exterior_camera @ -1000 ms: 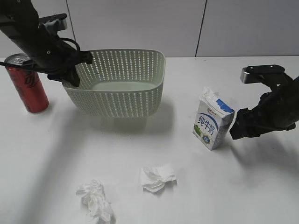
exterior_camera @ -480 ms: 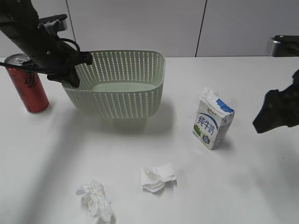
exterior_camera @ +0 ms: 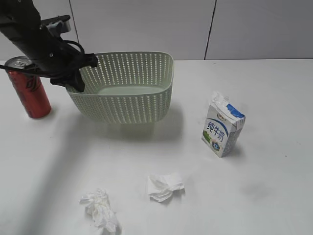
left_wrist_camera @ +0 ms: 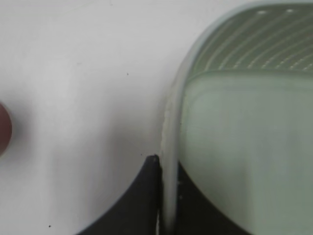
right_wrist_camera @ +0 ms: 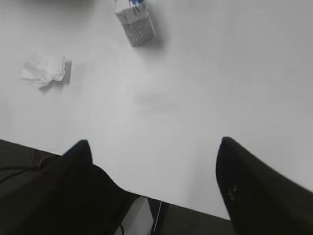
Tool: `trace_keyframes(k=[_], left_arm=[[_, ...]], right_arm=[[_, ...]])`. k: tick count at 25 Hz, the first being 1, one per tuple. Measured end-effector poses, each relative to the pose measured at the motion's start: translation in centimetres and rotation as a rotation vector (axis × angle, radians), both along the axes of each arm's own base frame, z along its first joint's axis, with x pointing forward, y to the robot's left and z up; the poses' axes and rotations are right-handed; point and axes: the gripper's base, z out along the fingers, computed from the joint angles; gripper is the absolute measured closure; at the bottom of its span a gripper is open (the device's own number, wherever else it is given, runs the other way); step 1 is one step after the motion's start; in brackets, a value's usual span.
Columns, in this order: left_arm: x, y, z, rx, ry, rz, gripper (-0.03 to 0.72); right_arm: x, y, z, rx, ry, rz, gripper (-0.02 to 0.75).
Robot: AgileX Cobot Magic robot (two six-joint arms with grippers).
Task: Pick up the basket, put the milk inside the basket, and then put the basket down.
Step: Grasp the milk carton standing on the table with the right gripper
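The pale green basket point(exterior_camera: 128, 93) is held up just above the back left of the table. My left gripper point(exterior_camera: 74, 84) is shut on its left rim; in the left wrist view the jaws point(left_wrist_camera: 167, 169) pinch the rim of the basket point(left_wrist_camera: 244, 147). The milk carton point(exterior_camera: 222, 125) stands upright on the table at the right, apart from the basket. It shows at the top of the right wrist view point(right_wrist_camera: 135, 19). My right gripper point(right_wrist_camera: 154, 147) is open and empty, high above the table's front edge, and is out of the exterior view.
A red soda can point(exterior_camera: 28, 88) stands left of the basket, close to my left arm. Two crumpled tissues lie near the front, one in the middle point(exterior_camera: 165, 186) and one to the left point(exterior_camera: 100, 209). The middle tissue also shows in the right wrist view point(right_wrist_camera: 44, 69).
My right arm has drawn back from beside the milk and left the exterior view. The milk stays upright on the table. The left gripper still holds the basket rim.
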Motion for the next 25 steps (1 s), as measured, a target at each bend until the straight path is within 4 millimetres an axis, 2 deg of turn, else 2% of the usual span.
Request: trace_keyframes(k=[5,11,15,18,25], left_arm=[[0.0,0.0,0.0,-0.003,0.001,0.001,0.685],[0.0,0.0,0.0,-0.003,0.001,0.001,0.685],[0.0,0.0,0.0,-0.004,0.001,0.002,0.685],[0.0,0.0,0.0,-0.005,0.001,0.002,0.685],[-0.1,-0.1,0.0,-0.01,0.007,0.004,0.685]], right_arm=[[-6.2,-1.7,1.4,-0.015,-0.258,-0.027,0.143],[-12.4,-3.3,0.2,-0.015,-0.517,-0.056,0.143],[-15.0,-3.9,-1.5,-0.001,-0.653,-0.072,0.143],[-15.5,-4.1,-3.2,-0.003,-0.685,-0.079,0.143],[-13.6,-3.8,-6.6,-0.017,-0.617,-0.08,0.143]])
